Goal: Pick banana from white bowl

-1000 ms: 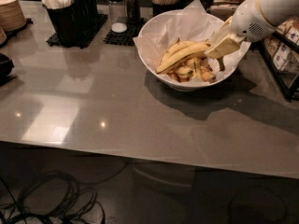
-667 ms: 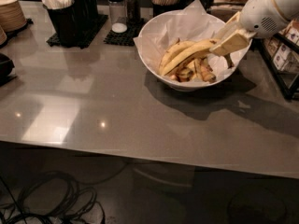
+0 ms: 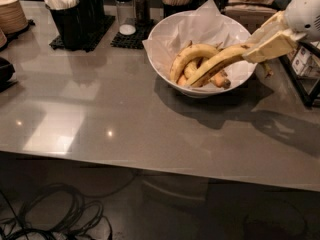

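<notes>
The gripper (image 3: pixel 254 50) hangs at the right rim of the white bowl (image 3: pixel 161 59), reaching in from the right; its cream fingers are clenched on the right-hand end of the banana (image 3: pixel 216 65), with no gap showing between them and the fruit; the banana lies tilted, its held end up near rim level, its other end low in the bowl beside the shorter arched banana (image 3: pixel 186 58) and the stubby pieces (image 3: pixel 221 80); I judge the grasp made and the lift-out in hand, the fruit not yet clear; the next move calls for a steady rise, so the low tip slips free without catching the crumpled paper (image 3: pixel 200 26).
</notes>
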`<state>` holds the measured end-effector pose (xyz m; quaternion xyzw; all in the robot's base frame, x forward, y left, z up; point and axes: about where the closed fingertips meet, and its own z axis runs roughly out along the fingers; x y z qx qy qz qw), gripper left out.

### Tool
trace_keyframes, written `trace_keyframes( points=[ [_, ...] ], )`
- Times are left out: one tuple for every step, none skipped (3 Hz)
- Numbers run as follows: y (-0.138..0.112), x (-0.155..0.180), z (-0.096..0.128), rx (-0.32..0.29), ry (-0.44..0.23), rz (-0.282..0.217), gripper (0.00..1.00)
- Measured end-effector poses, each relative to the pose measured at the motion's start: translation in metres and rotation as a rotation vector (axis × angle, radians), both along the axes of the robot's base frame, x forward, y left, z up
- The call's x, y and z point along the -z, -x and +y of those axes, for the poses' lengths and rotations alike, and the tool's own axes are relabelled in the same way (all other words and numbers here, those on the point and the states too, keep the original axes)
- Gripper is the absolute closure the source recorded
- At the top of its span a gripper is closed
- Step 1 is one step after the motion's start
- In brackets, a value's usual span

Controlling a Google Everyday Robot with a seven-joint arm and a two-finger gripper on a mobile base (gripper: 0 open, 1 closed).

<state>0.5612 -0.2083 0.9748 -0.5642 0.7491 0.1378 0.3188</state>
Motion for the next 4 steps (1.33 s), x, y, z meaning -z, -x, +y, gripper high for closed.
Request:
trace_keyframes(
  points=[
    [0.022, -0.007, -0.013, 0.007, -0.030, 0.026, 1.00],
    [0.037, -0.009, -0.023, 0.006, -0.089, 0.039, 1.00],
    [0.069, -0.015, -0.043, 0.045, -0.140, 0.061, 1.00],
    [0.069, -0.015, -0.043, 0.045, -0.140, 0.061, 1.00]
  ],
)
